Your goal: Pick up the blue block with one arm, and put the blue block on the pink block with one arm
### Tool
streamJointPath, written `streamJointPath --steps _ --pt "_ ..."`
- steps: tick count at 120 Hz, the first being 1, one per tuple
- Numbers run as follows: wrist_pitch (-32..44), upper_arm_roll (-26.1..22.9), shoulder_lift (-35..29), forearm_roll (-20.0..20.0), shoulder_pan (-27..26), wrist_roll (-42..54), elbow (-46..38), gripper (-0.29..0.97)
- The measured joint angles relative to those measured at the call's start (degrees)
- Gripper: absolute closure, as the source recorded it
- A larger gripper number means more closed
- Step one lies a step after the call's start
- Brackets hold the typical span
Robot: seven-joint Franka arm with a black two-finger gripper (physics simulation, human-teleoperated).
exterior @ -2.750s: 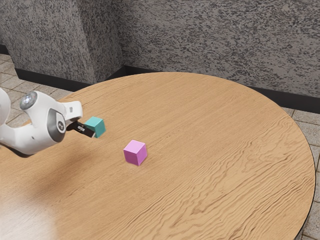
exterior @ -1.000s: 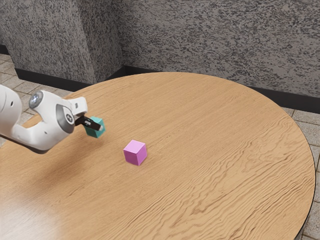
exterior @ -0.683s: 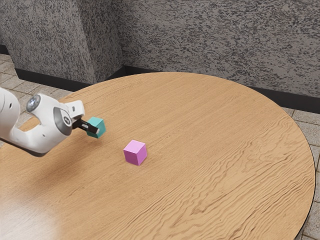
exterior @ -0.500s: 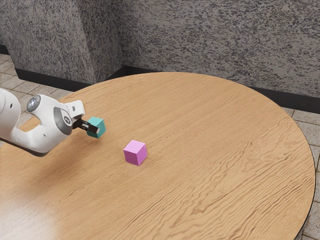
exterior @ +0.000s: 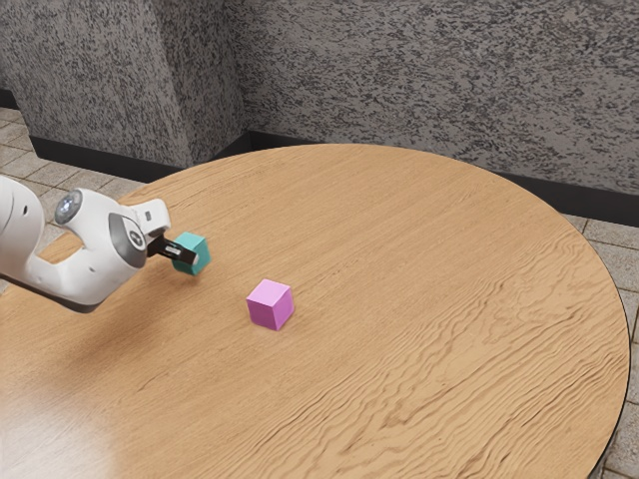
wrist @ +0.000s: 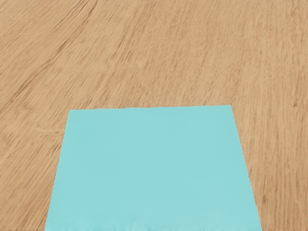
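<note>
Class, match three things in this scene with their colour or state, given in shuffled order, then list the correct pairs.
Things:
1. blue block
2. pink block
3. table

States:
A. round and wooden
B. gripped between the fingers
C. standing free, untouched by the arm

Pairs: 1-B; 2-C; 3-A

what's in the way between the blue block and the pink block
Nothing visible. The blue block is at the pincer, and just bare table lies between it and the pink block.
</note>
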Motion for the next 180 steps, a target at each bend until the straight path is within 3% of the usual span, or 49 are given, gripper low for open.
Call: streamJointPath --steps 17,32,54,87,112,180 --pt "0.2 0.1 -0.7 -0.5 0.3 0.0 -0.5 0.31" --pt "0.0 0.1 -6.4 -1.5 0.2 0.0 -5.2 0.33" --pt "-2.6 1.6 -20.3 -9.6 -6.2 0.0 -15.9 0.34" --pt "-3.8 2.0 -31.7 -21.3 -15.5 0.3 -24.3 0.35" --pt "-3.1 2.0 -32.0 -24.8 -19.2 0.4 -24.1 0.35" --pt "-1.4 2.0 -27.4 -27.6 -23.3 0.7 -22.2 0.35"
